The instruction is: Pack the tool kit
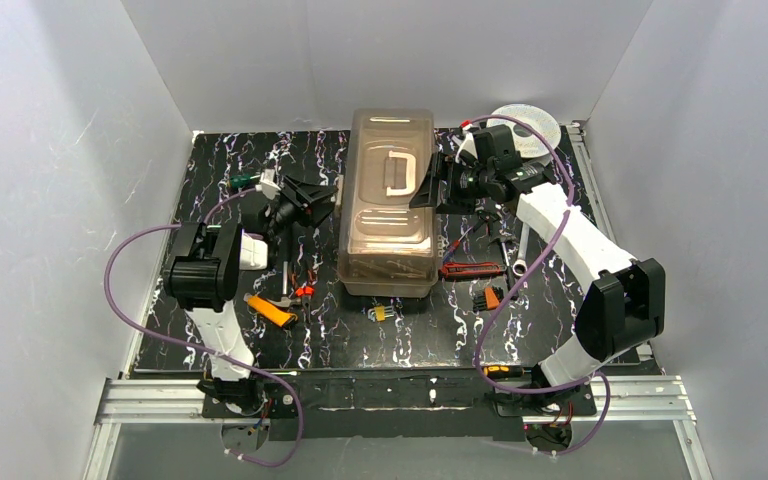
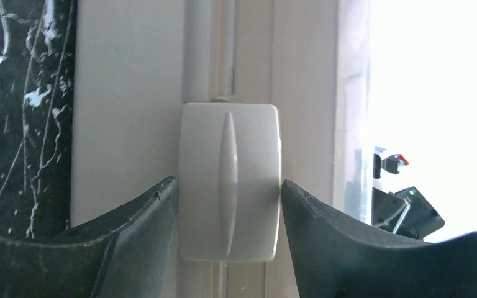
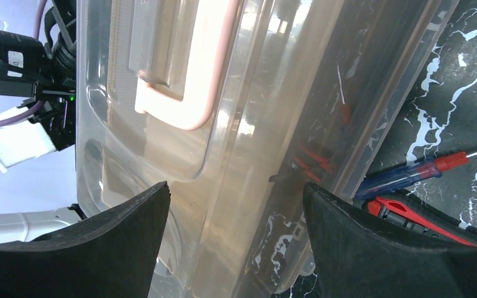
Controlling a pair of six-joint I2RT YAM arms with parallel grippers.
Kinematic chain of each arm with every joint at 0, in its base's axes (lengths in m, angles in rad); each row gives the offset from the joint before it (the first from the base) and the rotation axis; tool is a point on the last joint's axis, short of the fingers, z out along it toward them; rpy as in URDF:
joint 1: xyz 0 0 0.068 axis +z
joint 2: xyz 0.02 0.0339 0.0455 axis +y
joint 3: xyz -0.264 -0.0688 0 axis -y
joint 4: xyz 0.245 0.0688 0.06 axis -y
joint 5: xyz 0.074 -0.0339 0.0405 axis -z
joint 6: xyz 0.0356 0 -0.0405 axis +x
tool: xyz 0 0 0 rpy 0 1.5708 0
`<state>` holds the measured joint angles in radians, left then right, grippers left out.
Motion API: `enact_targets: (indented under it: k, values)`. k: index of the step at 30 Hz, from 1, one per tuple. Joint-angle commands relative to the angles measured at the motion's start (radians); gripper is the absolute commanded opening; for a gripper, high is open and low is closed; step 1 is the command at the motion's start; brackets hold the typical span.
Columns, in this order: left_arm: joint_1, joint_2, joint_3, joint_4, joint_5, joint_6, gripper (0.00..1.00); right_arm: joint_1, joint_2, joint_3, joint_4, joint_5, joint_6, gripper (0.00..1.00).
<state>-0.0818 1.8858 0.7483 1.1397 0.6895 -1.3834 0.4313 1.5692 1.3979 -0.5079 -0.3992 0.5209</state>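
**Toolbox** [image 1: 390, 200]: taupe, large. Stands mid-table [image 1: 210, 160] between the two arms. Smoky lid [image 1: 392, 235] is down, with the cream handle [image 1: 397, 172] lying flat on it.

**Latch** [image 2: 230, 186]: pale, on the toolbox's left wall. The left fingers [image 2: 130, 236] sit narrowed, one tip against each side of it.

**Right fingers** [image 3: 99, 248]: spread wide at the toolbox's right edge, straddling the lid rim. They hold nothing.

**Loose tools, left of the box:**
- orange-handled tool [image 1: 270, 311], near the left arm
- red-handled pliers [image 1: 303, 290], just beside it
- green-handled tool [image 1: 243, 181], behind the left wrist

**Loose tool, in front of the box:**
- small yellow and silver piece [image 1: 380, 313]

**Loose tools, right of the box:**
- blue-and-red screwdriver [image 3: 410, 175], close along the box wall
- red utility knife [image 1: 463, 268], just beside the screwdriver
- orange and black tool [image 1: 489, 297], nearer the right arm, which reaches over this group

**Wire spool** [image 1: 527, 127]: round, silver, at the far right corner behind the right wrist.
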Motion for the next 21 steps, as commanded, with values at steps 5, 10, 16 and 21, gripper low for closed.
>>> enact_targets:
  k: [5, 10, 16, 21]
  values:
    - [0.036, -0.203, -0.04, 0.18, 0.032, -0.071, 0.52, 0.009, 0.006, 0.042, -0.004, -0.029, -0.009, 0.85]
    - [0.039, -0.322, -0.036, -0.073, 0.026, 0.102, 0.61, 0.009, 0.009, 0.043, -0.002, -0.031, -0.012, 0.85]
    - [0.036, -0.433, 0.001, -0.495, -0.079, 0.329, 0.77, 0.009, 0.013, 0.05, -0.008, -0.026, -0.014, 0.85]
    - [-0.009, -0.517, 0.075, -0.781, -0.178, 0.532, 0.8, 0.017, 0.019, 0.114, -0.09, 0.118, -0.056, 0.85]
